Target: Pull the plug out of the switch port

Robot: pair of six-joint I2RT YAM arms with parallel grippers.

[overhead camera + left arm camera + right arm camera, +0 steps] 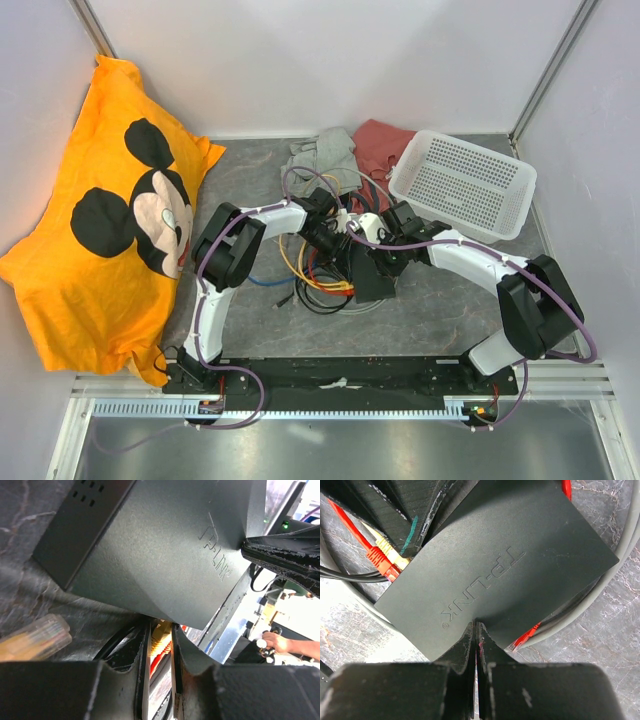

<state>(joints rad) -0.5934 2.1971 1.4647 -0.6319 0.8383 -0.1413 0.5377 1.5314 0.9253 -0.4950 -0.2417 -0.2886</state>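
Black box [510,565], matte, "TP-LINK" embossed on its top face, sat mid-bench [450,300] between the two arms, over a tangle of cables.

Right pincer [476,630]: fingers pressed together on the box's top face, just below the lettering. Same pincer was seen from the left wrist view, at the box's corner.

Left pincer [161,635]: at the opposite edge of the box, fingers drawn close with only a narrow slot between them. Yellow plug [387,547] showed in that slot. Could not tell whether the fingers actually pinched it or merely sat beside it.

Yellow plug met the box's edge, with a red plug [379,560] touching it alongside. The switch port lay in this edge, but its opening was hidden by plugs and fingers. Which socket held which plug could not be told.

Loose clear plug [37,637] on a yellow lead lay on the bench beside the box, apart from it. Grey cable [615,580] curved round the box's far side.

Orange cartoon-mouse pillow [110,210] stood at the bench's left, and a white basket [462,185] at the back right.
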